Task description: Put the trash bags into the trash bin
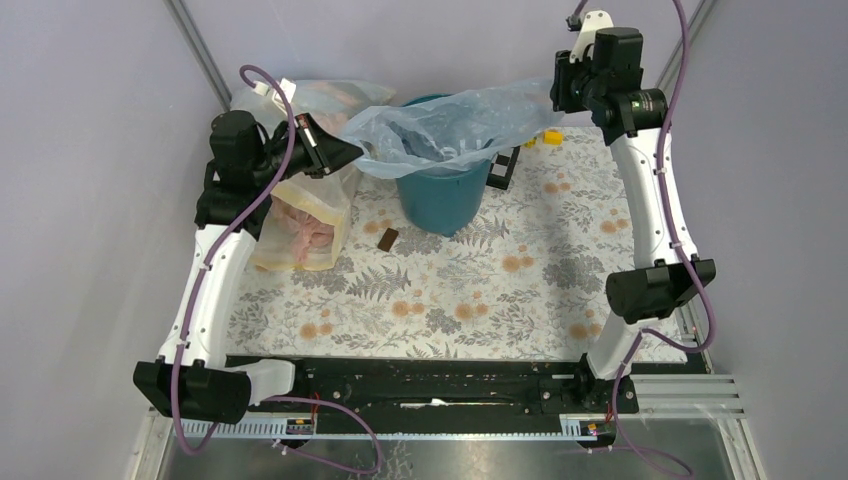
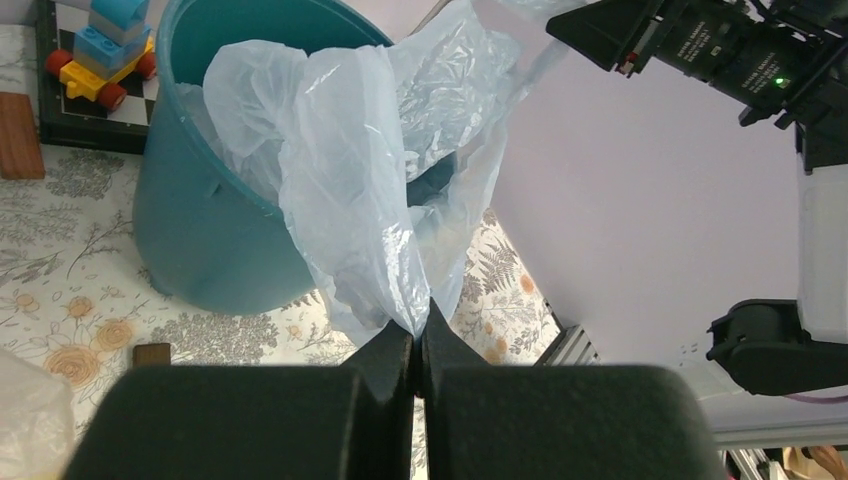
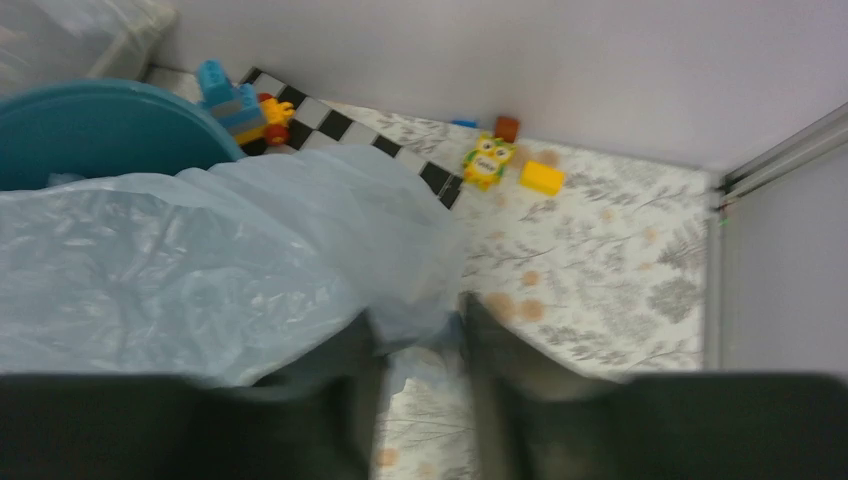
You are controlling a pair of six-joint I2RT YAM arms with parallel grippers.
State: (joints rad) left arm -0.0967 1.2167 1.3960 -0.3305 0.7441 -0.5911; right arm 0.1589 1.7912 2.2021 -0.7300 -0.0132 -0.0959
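A: What is at the teal trash bin (image 1: 440,205)?
B: The pale blue trash bag (image 1: 455,125) is stretched above its rim and hangs partly inside.
A: And the grippers?
B: The left gripper (image 2: 418,335) is closed on one corner. The right gripper (image 3: 420,340) has film between its fingers. If it grips, I cannot tell.

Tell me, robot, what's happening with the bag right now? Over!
Left pincer shut on thin pale blue plastic bag. Right pincer part open around film. Bag stretched over round dark teal plastic bin. Nothing blocking.
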